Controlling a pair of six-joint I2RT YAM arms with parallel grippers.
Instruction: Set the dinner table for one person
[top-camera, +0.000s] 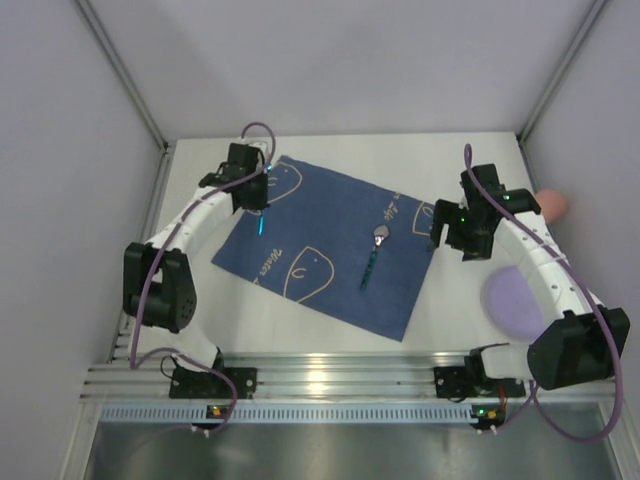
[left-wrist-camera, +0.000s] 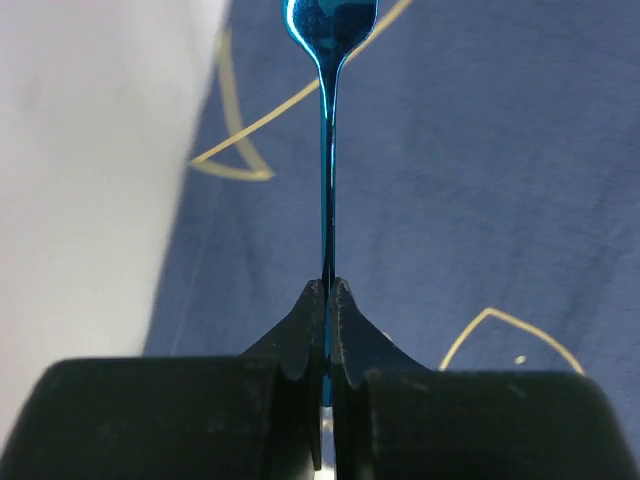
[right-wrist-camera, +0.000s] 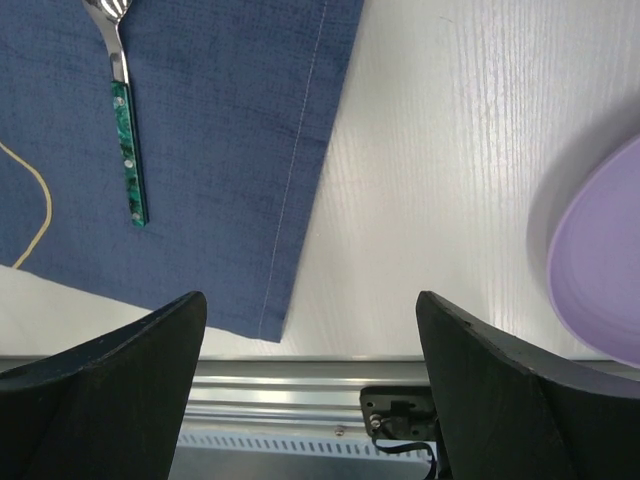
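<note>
White walls box in the table (top-camera: 450, 300), which fills the floor of the top view; a blue mat (top-camera: 330, 240) lies skewed across its middle. At the mat's far left corner the left gripper (top-camera: 258, 205) holds a blue utensil (top-camera: 260, 224); a green utensil (top-camera: 372, 262) lies mid-mat; a plate (top-camera: 512, 300) sits off the mat at near right, part-hidden by the right arm; the right gripper (top-camera: 455, 235) hangs by the mat's right edge.

Left wrist: jaws pressed together, pinching the blue utensil's thin handle (left-wrist-camera: 326, 200) edge-on, its head pointing away over the mat; whether it is clear of the cloth I cannot tell.

Right wrist: jaws spread wide with nothing between them, above the mat's near right edge and bare table (right-wrist-camera: 430, 150); green utensil (right-wrist-camera: 128, 150) to the left, plate (right-wrist-camera: 600, 270) to the right, rail (right-wrist-camera: 300, 375) nearest.

Judged so, cutlery placing is in hand; next the blue utensil wants carrying to its spot and laying flat, leaving room mid-mat for the plate.
</note>
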